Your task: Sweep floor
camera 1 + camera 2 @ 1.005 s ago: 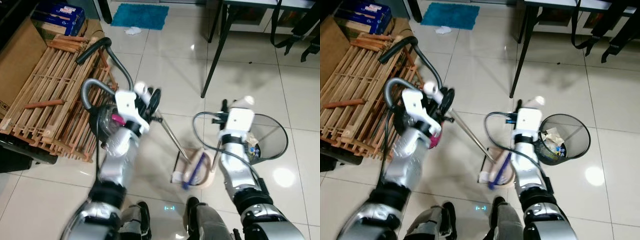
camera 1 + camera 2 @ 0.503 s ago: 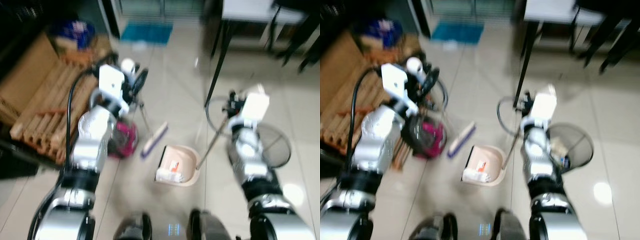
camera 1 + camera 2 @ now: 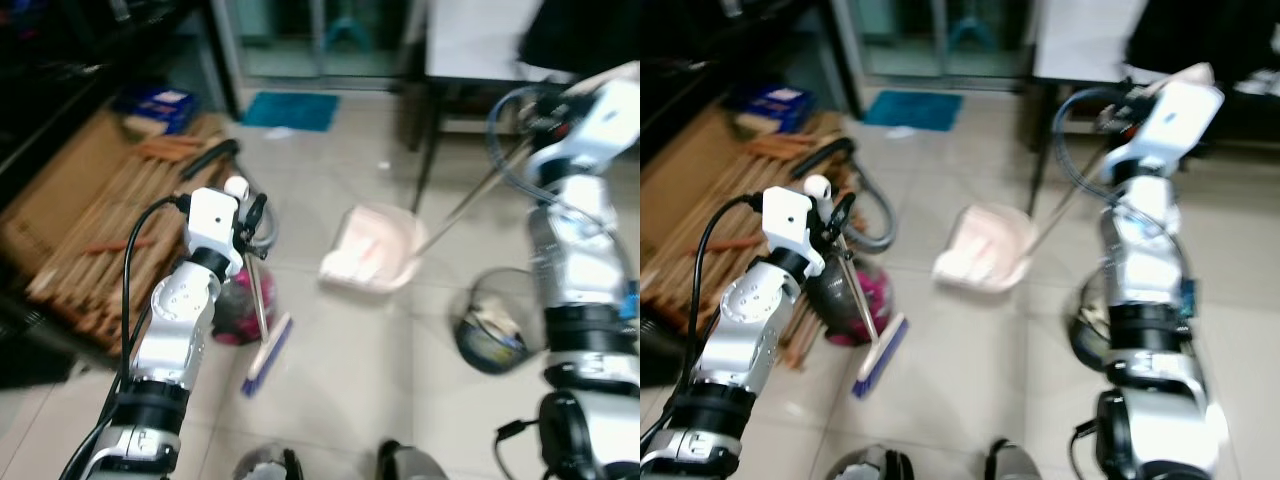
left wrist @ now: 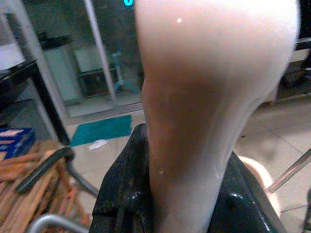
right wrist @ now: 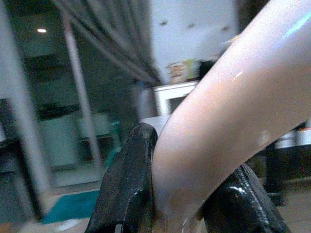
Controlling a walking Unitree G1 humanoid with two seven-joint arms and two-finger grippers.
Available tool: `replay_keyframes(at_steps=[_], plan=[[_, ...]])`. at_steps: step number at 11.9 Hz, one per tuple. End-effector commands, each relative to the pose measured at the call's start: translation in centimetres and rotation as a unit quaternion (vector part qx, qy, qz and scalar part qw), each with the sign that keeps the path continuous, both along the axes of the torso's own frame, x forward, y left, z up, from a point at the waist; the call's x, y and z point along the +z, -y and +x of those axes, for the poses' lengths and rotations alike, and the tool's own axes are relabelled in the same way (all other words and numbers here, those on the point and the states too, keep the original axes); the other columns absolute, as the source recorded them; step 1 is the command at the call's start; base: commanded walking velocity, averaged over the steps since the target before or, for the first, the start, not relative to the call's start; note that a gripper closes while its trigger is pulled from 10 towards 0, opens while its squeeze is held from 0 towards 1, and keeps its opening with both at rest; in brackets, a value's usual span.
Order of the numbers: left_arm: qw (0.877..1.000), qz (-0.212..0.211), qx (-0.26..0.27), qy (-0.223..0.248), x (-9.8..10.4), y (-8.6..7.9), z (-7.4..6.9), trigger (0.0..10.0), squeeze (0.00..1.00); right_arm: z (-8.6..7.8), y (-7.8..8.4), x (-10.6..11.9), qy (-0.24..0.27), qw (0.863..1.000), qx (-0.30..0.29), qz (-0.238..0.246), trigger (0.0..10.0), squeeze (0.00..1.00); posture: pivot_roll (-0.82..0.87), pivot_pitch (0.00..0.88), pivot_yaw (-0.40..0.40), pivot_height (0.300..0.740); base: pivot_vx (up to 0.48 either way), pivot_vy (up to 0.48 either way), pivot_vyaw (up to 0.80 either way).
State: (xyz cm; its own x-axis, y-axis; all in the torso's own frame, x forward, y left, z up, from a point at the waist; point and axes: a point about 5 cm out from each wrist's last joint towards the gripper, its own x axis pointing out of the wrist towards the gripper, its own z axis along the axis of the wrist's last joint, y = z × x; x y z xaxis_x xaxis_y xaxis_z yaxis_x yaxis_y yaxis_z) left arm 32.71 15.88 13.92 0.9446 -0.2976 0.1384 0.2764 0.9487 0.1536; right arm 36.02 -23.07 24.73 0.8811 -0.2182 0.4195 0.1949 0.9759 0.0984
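Observation:
My left gripper is shut on the cream top of the broom handle, black fingers on either side. The broom's thin pole slants down to its purple-edged head on the tiles beside the vacuum. My right gripper is raised high at the right, shut on the curved cream dustpan handle. A metal rod runs down from it to the pink dustpan, which hangs tilted above the floor with white scraps in it.
A black wire bin with rubbish stands by my right leg. A magenta vacuum with a grey hose sits beside a wooden slatted pallet at the left. A black table leg and a teal mat lie farther ahead.
My right arm has lifted the dustpan off the floor, up and forward. The broom has swung left, its head now down by the vacuum. The camera has tilted upward.

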Motion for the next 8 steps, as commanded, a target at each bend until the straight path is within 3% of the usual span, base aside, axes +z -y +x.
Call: replay_keyframes(at_steps=[1, 5, 8], plan=[[0.999, 0.006, 0.006, 0.035, 1.5, 0.1, 0.0, 10.0, 0.0, -0.4, 0.8, 2.0, 0.026, 0.999, -0.018, -0.001, 10.0, 0.0, -0.05, 0.0, 0.074, 0.74, 0.0, 0.0, -0.8], [0.999, 0.003, 0.024, 0.04, 1.5, 0.2, -0.1, 10.0, 0.0, -2.7, 4.3, 4.7, 0.045, 0.996, -0.067, 0.032, 10.0, 0.0, -0.08, 0.0, 0.086, 0.74, 0.0, 0.0, -0.8], [0.999, 0.001, 0.028, 0.04, 1.6, 0.1, 0.0, 10.0, 0.0, -3.5, 5.4, 5.2, 0.044, 0.995, -0.082, 0.039, 10.0, 0.0, -0.07, 0.0, 0.082, 0.74, 0.08, 0.0, -0.8]])
